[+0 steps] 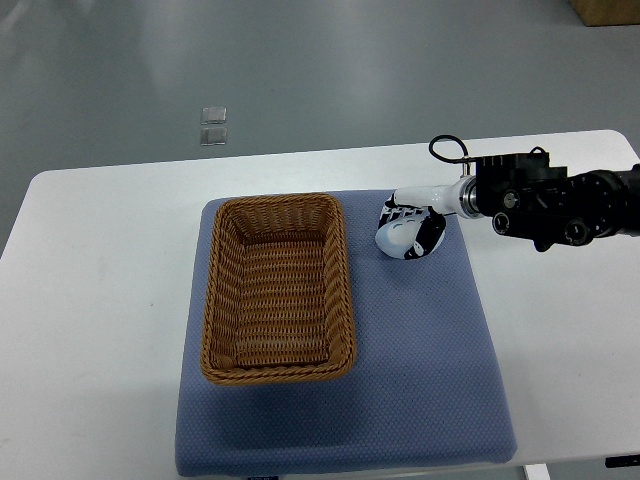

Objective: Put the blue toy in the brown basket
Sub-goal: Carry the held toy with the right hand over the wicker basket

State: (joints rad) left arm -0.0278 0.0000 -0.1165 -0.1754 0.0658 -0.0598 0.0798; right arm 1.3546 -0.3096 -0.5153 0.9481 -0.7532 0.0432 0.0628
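Grey floor fills the top of my one view, with a small clear square object point(213, 126) lying on it beyond the far edge of the white surface point(90, 300). A cardboard-coloured corner point(608, 10) shows at the upper right edge of the picture.

On the surface lies a blue mat point(420, 380), and on the left half of that mat sits the brown basket point(278, 289), a rectangular wicker one with its long side running away from me. I see nothing inside it but its woven floor.

My right arm point(560, 205) comes in from the right edge, black at the wrist with a looped black cable above it. Its right hand point(410, 232), white with dark patches, hangs low over the far right part of the mat, just beside the basket's far right corner but apart from its rim. The fingers point(403, 212) point toward the basket and look curled downward; they close on the white toy.

The white toy I can make out: it is in the right hand, low on the blue mat. It is not in the basket.

My left arm does not show anywhere in the picture.

No brand, label or readable writing shows on the basket, the mat, the arm or the surface.
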